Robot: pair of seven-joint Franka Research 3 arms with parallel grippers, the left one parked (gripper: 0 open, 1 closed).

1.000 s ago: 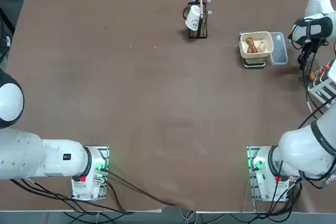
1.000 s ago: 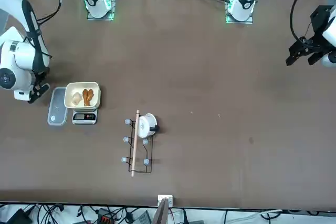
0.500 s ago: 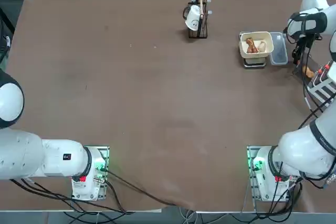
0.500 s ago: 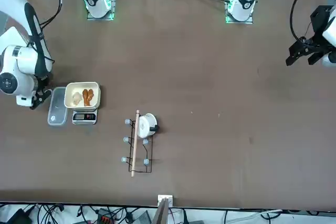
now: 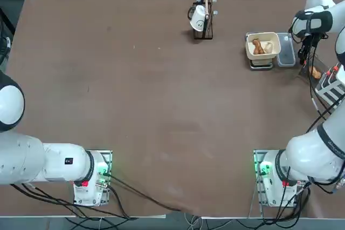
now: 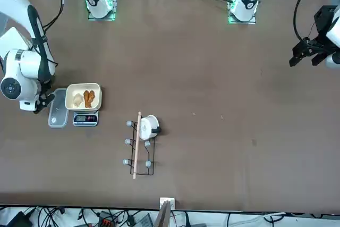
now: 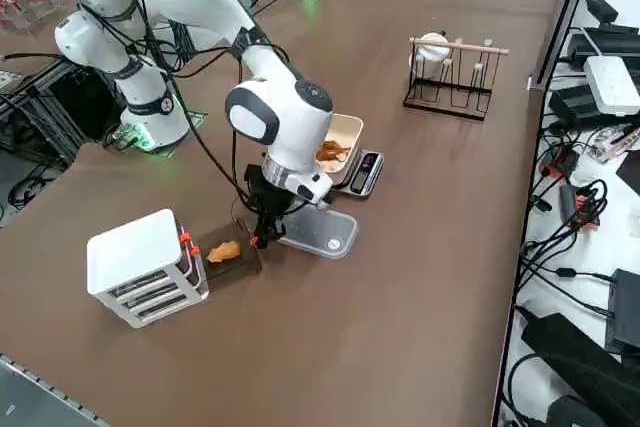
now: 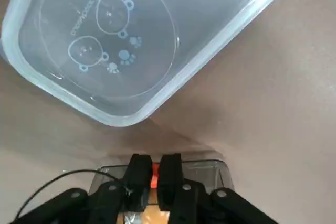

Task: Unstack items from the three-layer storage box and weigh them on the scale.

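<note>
Right gripper [image 8: 155, 161] narrow, pinching red drawer tab [image 8: 155, 177]. Golden-brown food piece [image 7: 225, 252] sits in smoky plastic drawer [image 8: 207, 170] by white slatted box [image 7: 133, 252], near desk's right edge. Probably light, rigid drawer; keep tab grip central, pull level.

From the top view I see a brown tabletop [image 5: 161, 95], and a cream tray [image 5: 253, 41] at the upper right of the frame with brown pieces [image 5: 259, 47] and a pale cream one [image 5: 268, 48]. In the front view, left of centre, the scale [image 6: 85, 119] shows me a silvery face with a dark display. At the lower left of my right side view, the storage box [image 7: 143, 262] is white with red-orange bits. My wrist view gives me a clear greyish lid [image 8: 113, 40] printed with pale blue paw prints and round faces, probably bears.
</note>
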